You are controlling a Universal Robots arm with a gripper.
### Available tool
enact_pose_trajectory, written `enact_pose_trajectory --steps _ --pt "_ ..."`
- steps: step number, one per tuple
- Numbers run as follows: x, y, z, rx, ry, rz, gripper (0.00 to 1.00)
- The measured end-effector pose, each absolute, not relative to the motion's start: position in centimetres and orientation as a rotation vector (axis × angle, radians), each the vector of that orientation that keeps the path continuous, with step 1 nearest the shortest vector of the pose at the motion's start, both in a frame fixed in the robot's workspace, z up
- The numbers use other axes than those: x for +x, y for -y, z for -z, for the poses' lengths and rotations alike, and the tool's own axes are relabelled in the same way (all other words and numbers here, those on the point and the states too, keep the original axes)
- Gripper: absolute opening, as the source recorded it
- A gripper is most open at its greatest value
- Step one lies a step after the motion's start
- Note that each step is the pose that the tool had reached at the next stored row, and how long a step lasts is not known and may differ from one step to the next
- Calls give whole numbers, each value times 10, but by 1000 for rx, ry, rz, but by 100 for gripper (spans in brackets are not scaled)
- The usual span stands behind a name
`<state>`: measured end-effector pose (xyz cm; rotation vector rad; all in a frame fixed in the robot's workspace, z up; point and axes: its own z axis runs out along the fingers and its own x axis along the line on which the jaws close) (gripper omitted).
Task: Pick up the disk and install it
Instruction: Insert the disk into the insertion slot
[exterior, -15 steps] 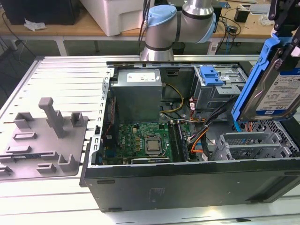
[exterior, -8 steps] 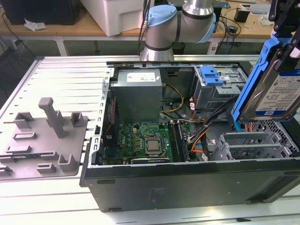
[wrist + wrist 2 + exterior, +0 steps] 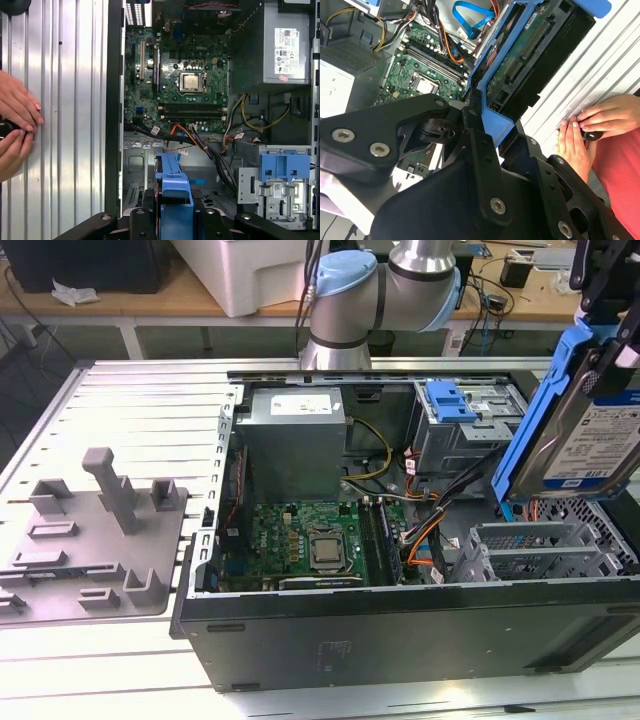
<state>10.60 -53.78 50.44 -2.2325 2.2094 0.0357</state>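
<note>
Grey fixture (image 3: 95, 530) lies by the table's (image 3: 130, 400) edge on the exterior view's left. Open case (image 3: 400, 640) mid-table; the drive bay (image 3: 540, 550) at its end on that view's right looks empty. The disk (image 3: 585, 440) hangs tilted above that end, gripper (image 3: 492, 125) pinched onto it. Step: lifted, not yet seated. Install, I judge, calls for levelling the disk and lining it up with the bay, clear of cables (image 3: 440, 530).

One open computer case (image 3: 400, 640) lies on the bench (image 3: 130, 400), with one motherboard (image 3: 300, 535), one processor (image 3: 327, 551), one grey power-supply box (image 3: 295, 440) and one small blue bracket (image 3: 450, 400). There are also one disk (image 3: 590, 440), one grey moulded fixture (image 3: 90, 540) and two hands (image 3: 17, 107) at the bench's edge.
</note>
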Motion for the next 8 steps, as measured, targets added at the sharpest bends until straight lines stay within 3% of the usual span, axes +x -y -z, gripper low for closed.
enact_pose_trajectory --steps 8 --pt "106 539 -500 -2233 -2206 -38 37"
